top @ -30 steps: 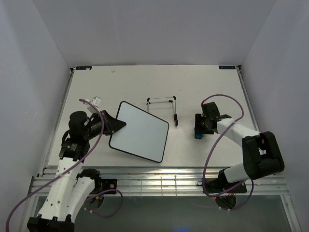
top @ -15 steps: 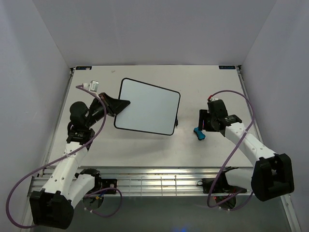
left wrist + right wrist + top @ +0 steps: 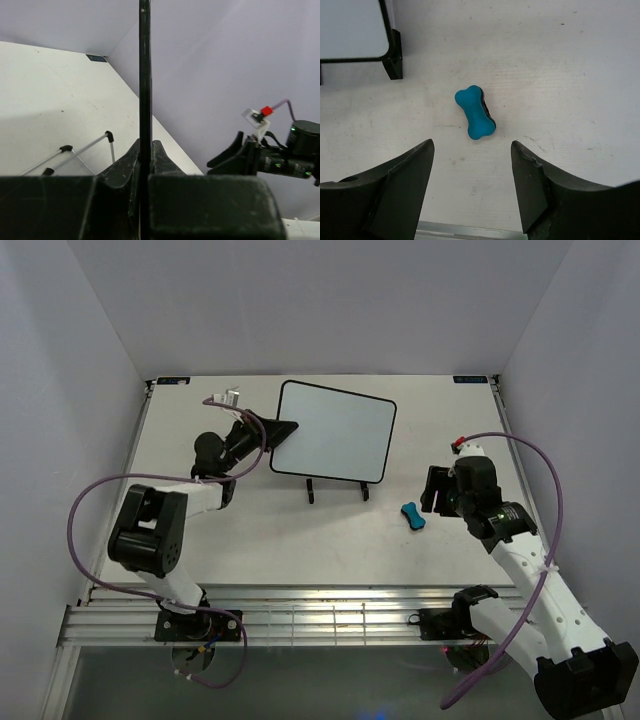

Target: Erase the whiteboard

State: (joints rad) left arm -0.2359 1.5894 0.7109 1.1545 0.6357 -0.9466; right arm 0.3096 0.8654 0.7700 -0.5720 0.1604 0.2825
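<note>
The whiteboard is blank white with a thin black frame and stands upright over the silver wire stand at mid-table. My left gripper is shut on its left edge; in the left wrist view the board shows edge-on as a black line between the jaws. The blue bone-shaped eraser lies on the table right of the stand, also in the right wrist view. My right gripper is open and empty, just right of the eraser.
The stand's wire legs show in the left wrist view, and one black foot with the board's corner in the right wrist view. The table's near edge has a metal rail. Walls close the table on three sides.
My left gripper has carried the whiteboard up and to the right, over the wire stand. My right gripper has opened wider and moved up, away from the eraser.
</note>
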